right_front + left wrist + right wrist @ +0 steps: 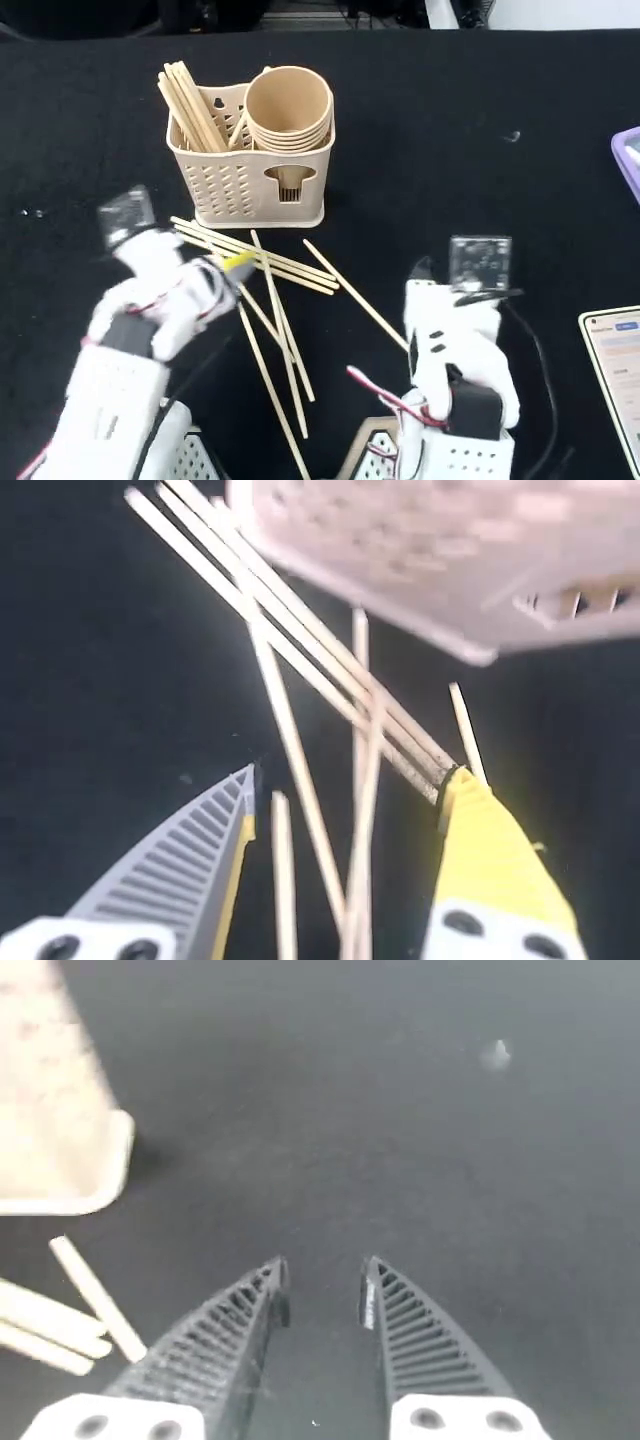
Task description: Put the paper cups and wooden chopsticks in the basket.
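Looking at this one, the left arm is the one on the job. Its left gripper (232, 268) is angled down over the far end of the loose chopsticks (290, 268), which lie scattered on the black table (450, 180) just in front of the basket (235, 190).

From the left wrist view the jaws are spread wide, one grey finger and one yellow, and a few sticks run lengthwise through the gap between them, roughly in line with the gripper. So a squeeze lower down would catch those across their width, which is what you want. The tidier bundle lies slantwise along the basket's front and ends right at the yellow fingertip (455, 780), more beside the gap than in it. The tips aren't touching the table but are a little way above it.

The right gripper (325, 1262) sits off to the side, well apart from the pile, jaws slightly parted with nothing between them, only the odd stick end near it.

Basket-wise, the paper cups (288, 100) are stacked in one compartment and a bunch of chopsticks (195, 110) stands in the other, so I'd guess it's just the loose sticks left.
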